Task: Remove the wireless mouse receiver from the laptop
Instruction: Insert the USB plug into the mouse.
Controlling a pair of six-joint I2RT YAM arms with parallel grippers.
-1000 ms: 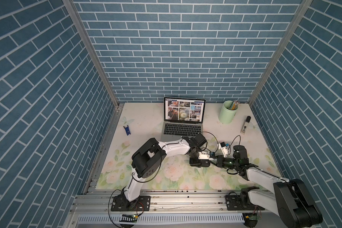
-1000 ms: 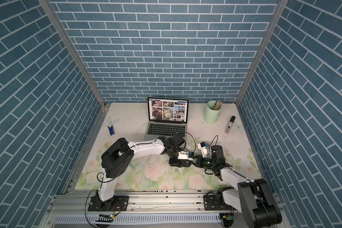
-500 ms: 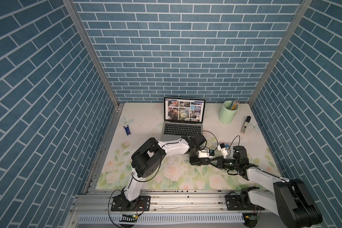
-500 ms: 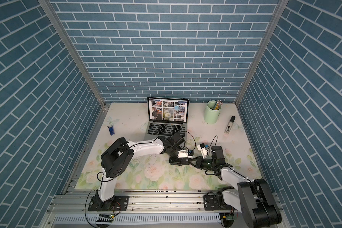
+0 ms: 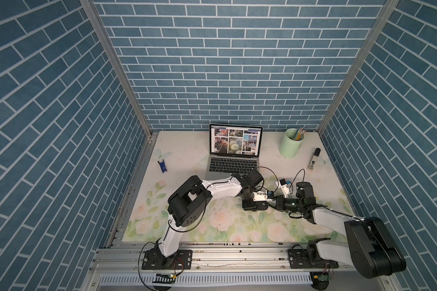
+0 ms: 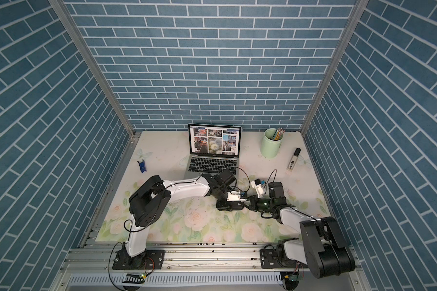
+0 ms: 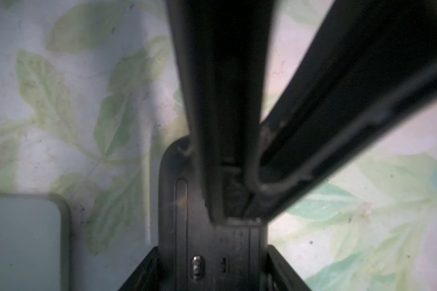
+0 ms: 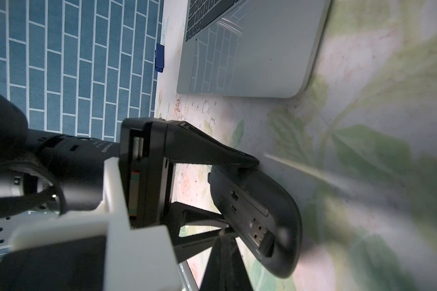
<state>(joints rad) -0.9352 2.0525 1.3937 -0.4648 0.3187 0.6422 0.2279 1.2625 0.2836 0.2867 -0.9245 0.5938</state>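
Left tool [image 8: 235,194] clamped on black mouse [image 8: 270,201], underside exposed, just near-right of the laptop [image 5: 232,166] on the table [image 5: 187,156]. Wireless mouse receiver [image 8: 259,231] sits in the mouse's underside slot, apart from the laptop. Right tool [image 7: 240,201] closed together, tips at that underside.

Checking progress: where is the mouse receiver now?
In the right wrist view the receiver sits in the underside slot of the black mouse, which the left gripper holds front-right of the laptop.
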